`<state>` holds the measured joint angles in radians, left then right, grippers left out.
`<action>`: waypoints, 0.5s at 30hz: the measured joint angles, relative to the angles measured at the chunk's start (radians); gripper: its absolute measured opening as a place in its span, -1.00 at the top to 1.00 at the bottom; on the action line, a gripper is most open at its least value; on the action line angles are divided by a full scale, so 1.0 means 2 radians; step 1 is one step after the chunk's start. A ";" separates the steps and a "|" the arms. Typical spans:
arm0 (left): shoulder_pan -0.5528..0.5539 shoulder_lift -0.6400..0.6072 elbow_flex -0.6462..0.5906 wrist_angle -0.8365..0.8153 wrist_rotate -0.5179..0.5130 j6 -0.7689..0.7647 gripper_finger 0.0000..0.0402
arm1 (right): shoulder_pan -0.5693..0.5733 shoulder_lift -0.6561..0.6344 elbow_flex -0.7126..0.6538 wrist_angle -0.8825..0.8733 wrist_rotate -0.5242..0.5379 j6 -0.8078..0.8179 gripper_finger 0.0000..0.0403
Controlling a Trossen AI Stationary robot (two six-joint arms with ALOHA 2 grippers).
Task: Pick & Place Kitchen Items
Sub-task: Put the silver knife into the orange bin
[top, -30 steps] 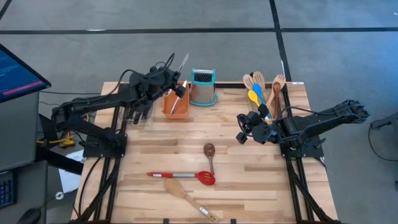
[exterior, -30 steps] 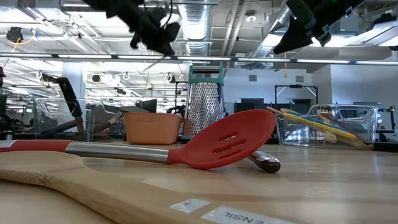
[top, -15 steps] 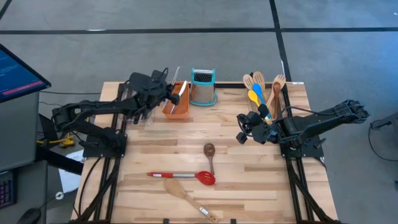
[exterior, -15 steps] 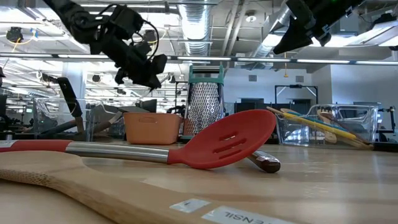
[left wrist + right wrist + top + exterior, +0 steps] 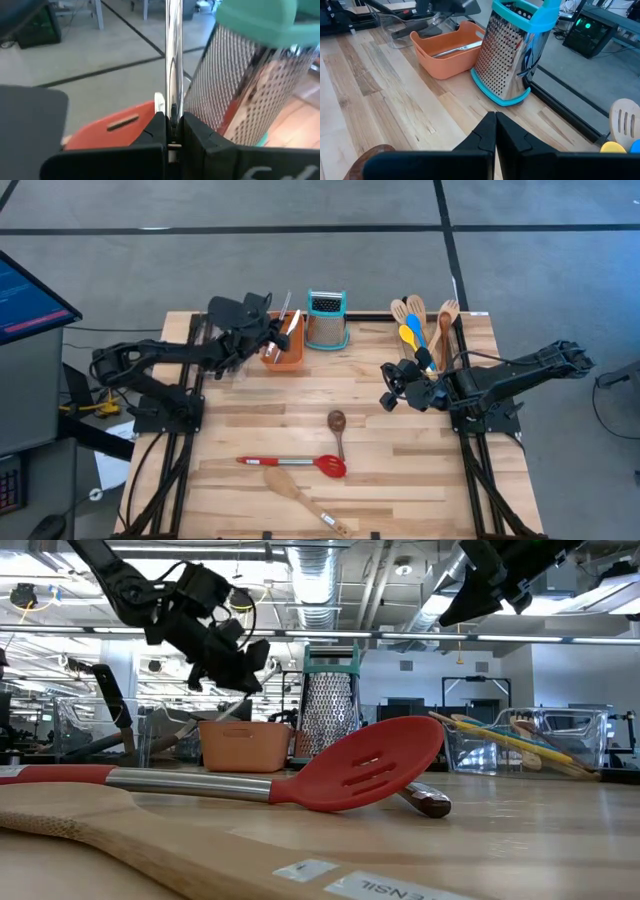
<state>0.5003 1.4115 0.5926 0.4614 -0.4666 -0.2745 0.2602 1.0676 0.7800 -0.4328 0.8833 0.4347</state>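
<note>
The left gripper (image 5: pixel 268 332) is hanging over the orange tray (image 5: pixel 284 358) near the far edge of the desk (image 5: pixel 250 430), its fingers (image 5: pixel 156 131) clamped together on the shiny steel handle of a utensil (image 5: pixel 173 60) that is standing upright between them. A second steel-handled tool (image 5: pixel 452 50) is lying inside the tray. Just beside the tray, the steel box grater (image 5: pixel 326 321) with its teal top is standing upright.

The right gripper (image 5: pixel 389 387) is hovering above the desk toward the right edge, its fingers (image 5: pixel 492 131) pressed together and holding nothing.

A bundle of wooden, yellow and blue utensils (image 5: pixel 420 325) is resting in a clear bin at the far right corner. Near the middle of the desk a brown spoon (image 5: pixel 337 425) is lying, and toward the near edge a red slotted spoon (image 5: pixel 295 464) with a steel shaft is lying across, with a wooden spatula (image 5: pixel 305 500) just beside it at the near edge
</note>
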 joint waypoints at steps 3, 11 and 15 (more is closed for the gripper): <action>0.000 0.028 0.000 0.003 0.008 0.000 0.97 | 0.000 0.000 0.000 0.000 0.000 0.000 0.99; 0.019 0.095 0.000 0.044 0.019 -0.028 0.97 | 0.000 0.000 0.000 0.000 0.000 0.000 0.99; 0.032 0.118 0.000 0.046 0.060 -0.048 0.97 | 0.000 0.000 0.000 -0.001 0.000 0.000 0.99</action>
<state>0.5650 1.6474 0.5929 0.5540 -0.3459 -0.3711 0.2600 1.0676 0.7799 -0.4339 0.8833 0.4346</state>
